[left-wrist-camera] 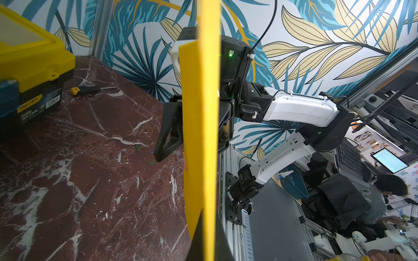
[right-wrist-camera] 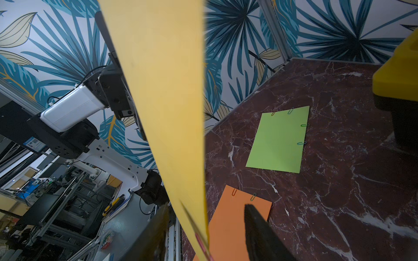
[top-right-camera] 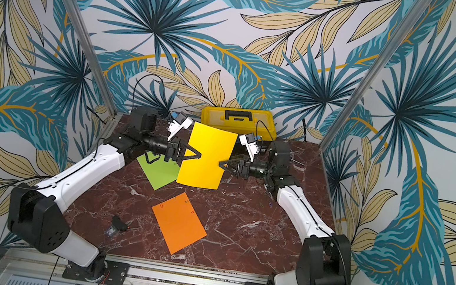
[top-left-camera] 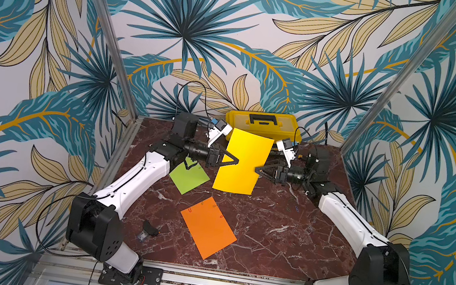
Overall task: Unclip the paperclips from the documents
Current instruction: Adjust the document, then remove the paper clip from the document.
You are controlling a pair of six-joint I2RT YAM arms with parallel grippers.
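Three sheets in play. In both top views: yellow sheet [top-left-camera: 243, 164] held upright above the far half of the bench [top-left-camera: 266, 242]; left gripper [top-left-camera: 236, 161] clamped on one side edge, right gripper [top-left-camera: 257, 170] at the opposite edge. Lime-green sheet [top-left-camera: 188, 179] and orange sheet [top-left-camera: 208, 227] lie flat on it, paperclips [top-left-camera: 190, 210] on their edges.

Left wrist view: loose paperclips [left-wrist-camera: 151, 162] on the bench near the right gripper.

Right wrist view: right jaws stand apart, straddling the sheet edge; red paperclip [right-wrist-camera: 202, 245] sits there between them.

Risk, my judgement: closing off-target grabs paper only; a pull then tears it or drags it from the lone left pinch.
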